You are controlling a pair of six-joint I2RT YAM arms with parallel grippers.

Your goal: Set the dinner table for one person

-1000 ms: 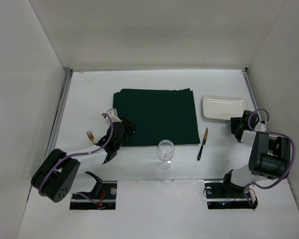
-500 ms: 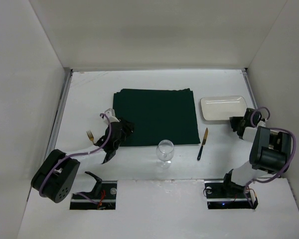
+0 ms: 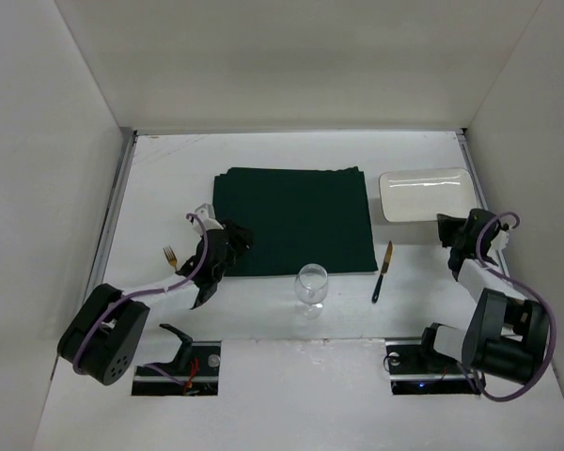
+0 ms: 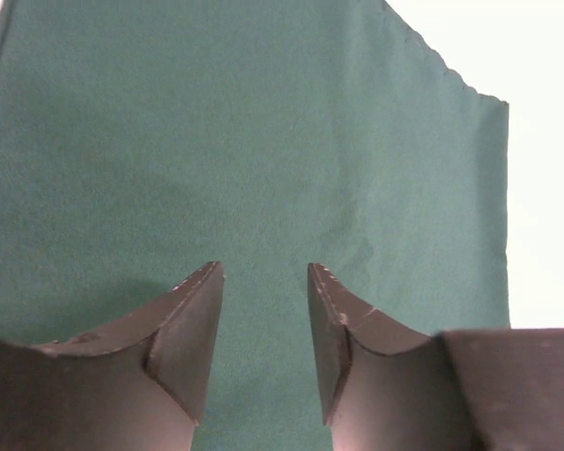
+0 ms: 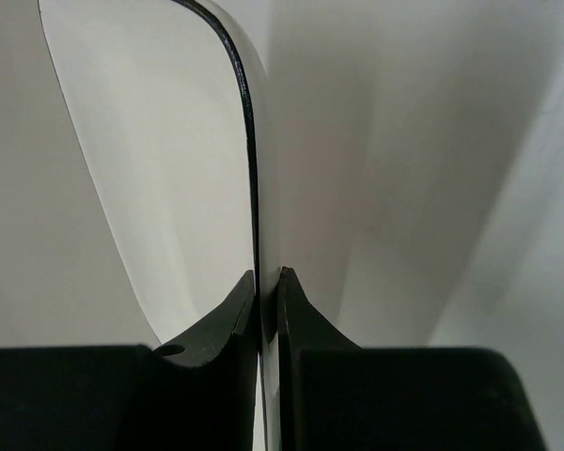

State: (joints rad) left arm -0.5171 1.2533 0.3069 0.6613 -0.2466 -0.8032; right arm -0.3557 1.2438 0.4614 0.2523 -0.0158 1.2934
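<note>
Moving the plate up-frame since a second ago, I am pinching its rim with my right gripper. The dinner table is filling mid-frame, its rails running bottom-to-top. My left gripper is hovering half-open, empty.

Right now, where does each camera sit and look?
Top camera: above, behind the arms, looking down at the table; both arms show.
Left wrist: rides the left arm, facing the green placemat past the open left gripper.
Right wrist: rides the right arm, facing the rim of the white plate pinched in the right gripper.
Shared: top view also shows placemat and plate.
</note>
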